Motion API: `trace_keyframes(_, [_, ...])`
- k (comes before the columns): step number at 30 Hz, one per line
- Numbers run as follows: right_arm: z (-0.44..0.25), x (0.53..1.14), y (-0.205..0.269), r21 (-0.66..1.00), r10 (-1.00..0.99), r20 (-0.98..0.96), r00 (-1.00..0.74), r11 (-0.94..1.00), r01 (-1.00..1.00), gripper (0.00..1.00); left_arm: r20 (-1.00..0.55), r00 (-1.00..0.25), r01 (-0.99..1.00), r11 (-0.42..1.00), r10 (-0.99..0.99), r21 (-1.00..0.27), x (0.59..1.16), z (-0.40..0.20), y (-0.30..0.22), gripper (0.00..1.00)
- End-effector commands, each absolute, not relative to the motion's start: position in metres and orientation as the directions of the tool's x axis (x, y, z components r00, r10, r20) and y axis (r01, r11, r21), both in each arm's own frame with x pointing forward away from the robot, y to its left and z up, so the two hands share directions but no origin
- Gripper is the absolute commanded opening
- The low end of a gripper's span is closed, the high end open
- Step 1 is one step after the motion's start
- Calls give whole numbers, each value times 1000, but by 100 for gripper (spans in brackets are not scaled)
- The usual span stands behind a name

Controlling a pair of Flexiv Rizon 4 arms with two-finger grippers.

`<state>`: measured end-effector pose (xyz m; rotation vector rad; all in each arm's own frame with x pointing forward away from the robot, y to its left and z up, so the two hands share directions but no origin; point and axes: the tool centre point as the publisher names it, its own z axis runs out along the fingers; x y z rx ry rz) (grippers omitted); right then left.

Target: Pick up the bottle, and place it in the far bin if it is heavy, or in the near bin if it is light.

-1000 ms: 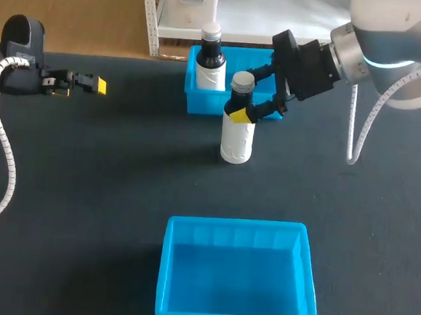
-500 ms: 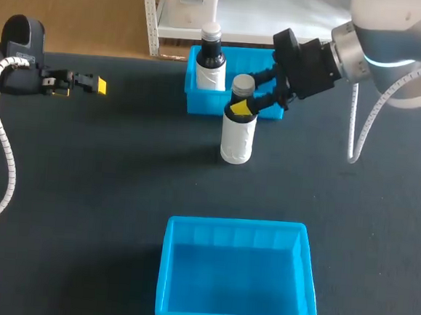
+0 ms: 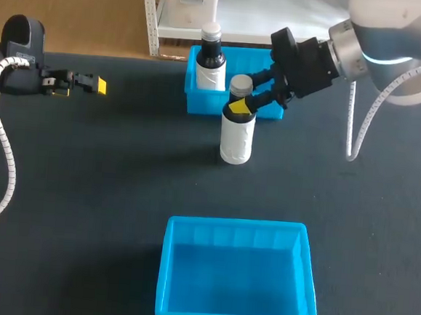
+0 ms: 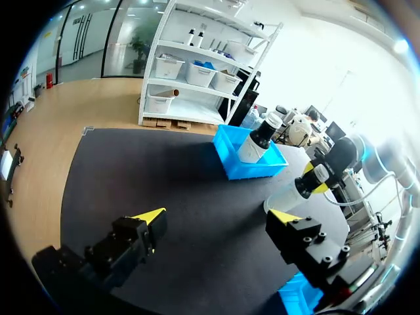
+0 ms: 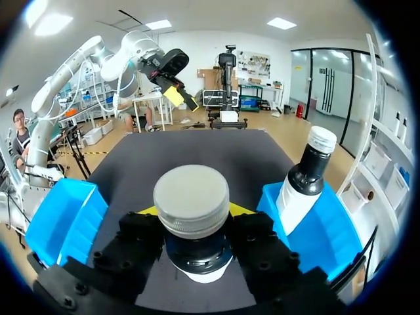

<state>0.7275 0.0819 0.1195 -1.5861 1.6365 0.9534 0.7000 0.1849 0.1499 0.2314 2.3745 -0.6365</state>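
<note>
Beside the far bin, right claw clamps the bottle neck; left claw gapes

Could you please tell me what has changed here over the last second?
The right gripper drew its fingers in around the neck of the bottle and now grips it. The bottle still stands on the table. The left gripper, open, the near bin and the far bin with its second bottle stayed put.

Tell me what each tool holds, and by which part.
Right tool grips the white bottle with grey cap by its dark neck; left tool holds nothing.
</note>
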Motion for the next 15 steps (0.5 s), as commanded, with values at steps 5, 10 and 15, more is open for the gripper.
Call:
trace_keyframes(5, [117, 735, 82, 83, -510, -858, -63, -16, -996, 4, -642, -767, 321, 866, 0, -383, 700, 150, 185, 100])
trace_keyframes(10, [119, 734, 81, 84, -508, -859, -62, -19, -996, 0, -642, -767, 321, 866, 0, -383, 700, 150, 185, 100])
trace_keyframes(15, [127, 731, 79, 69, -512, -858, -48, -21, -997, 0, -642, -767, 321, 866, 0, -383, 700, 150, 185, 100])
